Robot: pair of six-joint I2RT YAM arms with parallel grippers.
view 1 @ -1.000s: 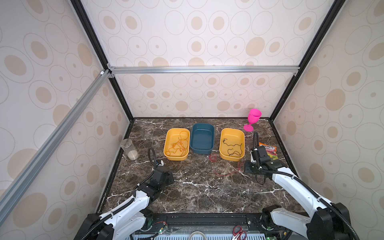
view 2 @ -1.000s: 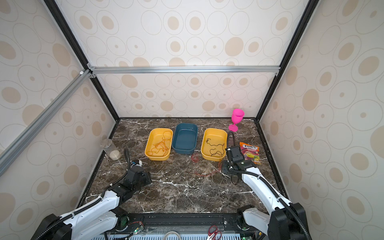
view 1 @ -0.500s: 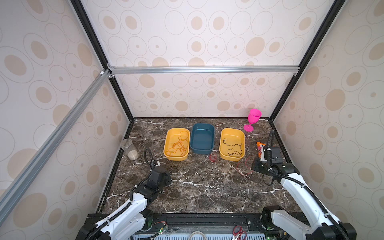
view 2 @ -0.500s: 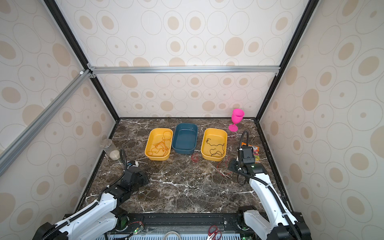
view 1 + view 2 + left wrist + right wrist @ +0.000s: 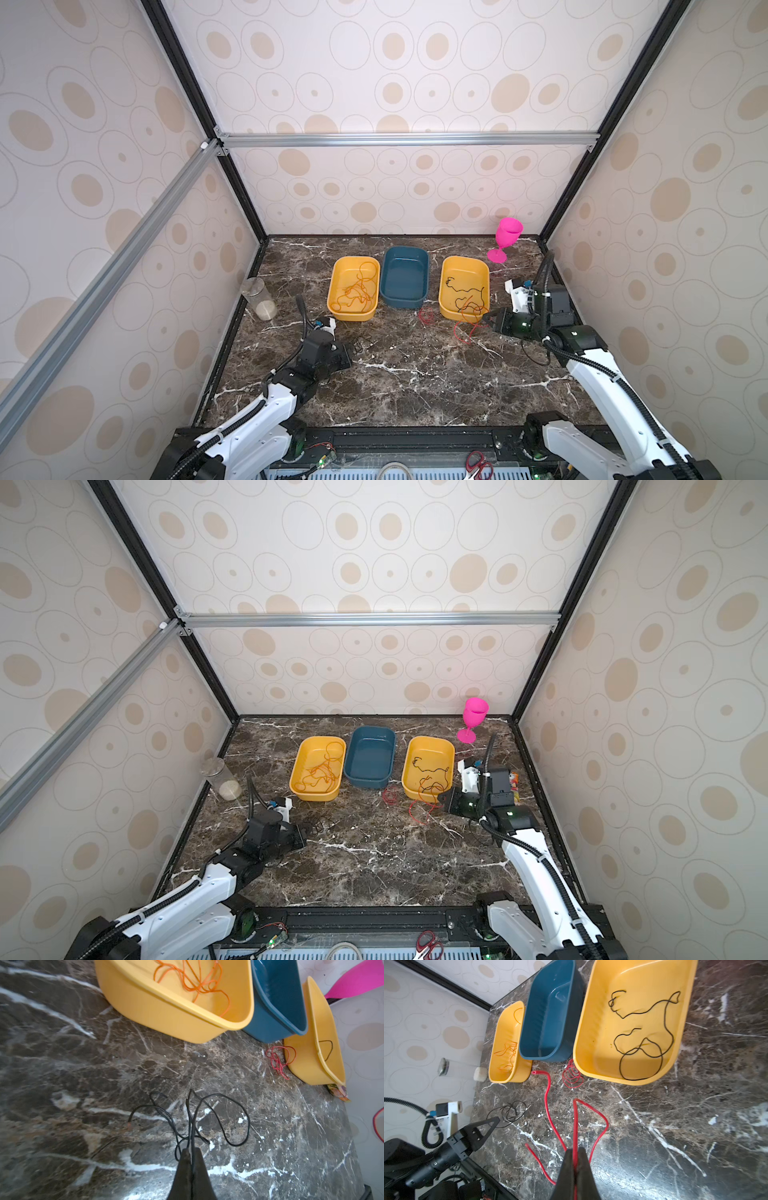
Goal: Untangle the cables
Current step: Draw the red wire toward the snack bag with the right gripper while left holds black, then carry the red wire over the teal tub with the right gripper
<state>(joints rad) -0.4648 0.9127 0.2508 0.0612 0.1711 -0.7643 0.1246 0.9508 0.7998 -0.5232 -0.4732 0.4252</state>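
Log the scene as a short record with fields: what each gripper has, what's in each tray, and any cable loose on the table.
left gripper: shut on black cable
right gripper: shut on red cable
yellow tray near left arm: orange cable
blue tray: no cable visible
yellow tray near right arm: second black cable
loose on table: small red coil, ungripped, before the blue tray and the yellow tray near right arm

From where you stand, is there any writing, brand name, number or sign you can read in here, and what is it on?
No text in these pictures can be read.
Snack packet beside the right-hand yellow tray: colourful print, too blurred and too hidden to read.
Pink goblet: no lettering visible.
Jar: no label visible.
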